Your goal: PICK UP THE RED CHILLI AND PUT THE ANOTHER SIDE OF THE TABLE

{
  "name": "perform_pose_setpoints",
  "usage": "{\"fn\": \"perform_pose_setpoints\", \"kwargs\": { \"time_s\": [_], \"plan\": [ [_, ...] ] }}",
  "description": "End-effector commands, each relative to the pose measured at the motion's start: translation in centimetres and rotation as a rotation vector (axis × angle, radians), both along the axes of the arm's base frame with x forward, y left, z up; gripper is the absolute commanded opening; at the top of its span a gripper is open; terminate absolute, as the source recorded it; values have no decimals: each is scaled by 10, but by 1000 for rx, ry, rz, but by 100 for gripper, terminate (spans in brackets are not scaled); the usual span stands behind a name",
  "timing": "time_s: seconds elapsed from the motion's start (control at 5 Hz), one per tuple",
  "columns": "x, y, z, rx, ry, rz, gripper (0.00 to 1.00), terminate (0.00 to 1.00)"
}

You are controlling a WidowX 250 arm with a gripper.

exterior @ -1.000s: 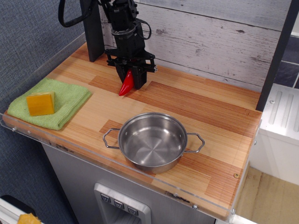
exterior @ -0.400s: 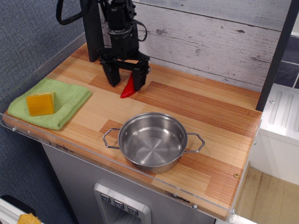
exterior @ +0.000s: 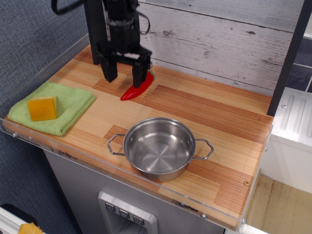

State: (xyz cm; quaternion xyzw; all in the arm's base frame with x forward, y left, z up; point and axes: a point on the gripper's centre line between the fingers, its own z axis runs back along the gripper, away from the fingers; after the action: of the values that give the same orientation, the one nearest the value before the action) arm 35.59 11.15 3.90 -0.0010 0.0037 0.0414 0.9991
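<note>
observation.image looks down across the table (exterior: 209, 109) from its front edge. The gripper (exterior: 126, 73) hangs over the back left part of the worktop, near the rear wall, its two dark fingers (exterior: 110, 66) spread wide and pointing straight down. Nothing is between them.

The red chilli (exterior: 136, 89) lies flat on the planks just in front of and below the right finger, its green stem end tucked near that finger and its pointed tip aimed toward the front left. Whether the finger touches the stem I cannot tell; the chilli's body is clear of both fingers and rests on the wood.

A steel pot (exterior: 160, 147) sits near the front edge, around the middle, empty and well apart from the chilli. A green cloth (exterior: 68, 105) with a yellow sponge (exterior: 42, 108) on it covers the front left corner.

By my reading, the chilli is already set down, with the jaws open and empty above it. Whether this spot counts as the far side is a judgement; it lies toward the back left. The next move calls for lifting the arm straight up and clear, minding the right finger so it does not nudge the stem and roll the chilli.
</note>
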Motion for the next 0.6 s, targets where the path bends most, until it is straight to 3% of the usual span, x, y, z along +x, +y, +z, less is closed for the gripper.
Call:
{"fn": "perform_pose_setpoints", "kwargs": {
  "time_s": [0.0,0.2,0.4],
  "plan": [
    [-15,-10,67,48,-62,-17,100,0],
    [-31,-26,83,28,-48,-102,100,0],
    [-51,-52,103,48,-96,-144,100,0]
  ]
}}
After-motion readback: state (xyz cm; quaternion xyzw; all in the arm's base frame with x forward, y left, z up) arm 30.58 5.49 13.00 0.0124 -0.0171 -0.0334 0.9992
